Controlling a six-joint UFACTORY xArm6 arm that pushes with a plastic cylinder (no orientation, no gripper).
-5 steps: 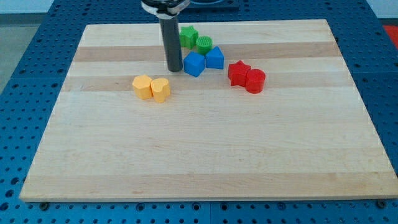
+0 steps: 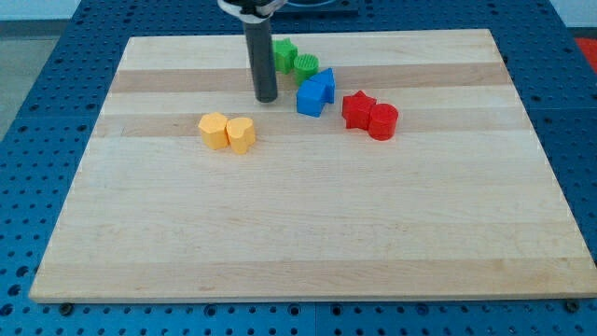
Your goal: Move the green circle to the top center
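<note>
The green circle (image 2: pixel 306 65) lies near the top centre of the wooden board (image 2: pixel 308 233), touching a green star-like block (image 2: pixel 284 53) on its left. My tip (image 2: pixel 267 99) rests on the board below-left of the green circle, left of two blue blocks (image 2: pixel 312 96) (image 2: pixel 326 82) that sit just under the circle. The rod stands upright and hides part of the green star-like block.
A red star (image 2: pixel 357 109) and a red cylinder (image 2: pixel 382 121) sit together right of the blue blocks. A yellow hexagon (image 2: pixel 214 130) and a yellow heart-like block (image 2: pixel 241 134) sit together at the left of centre.
My tip has moved slightly right and up. The left blue block has slid right, now against the other blue block. The green blocks look unmoved.
</note>
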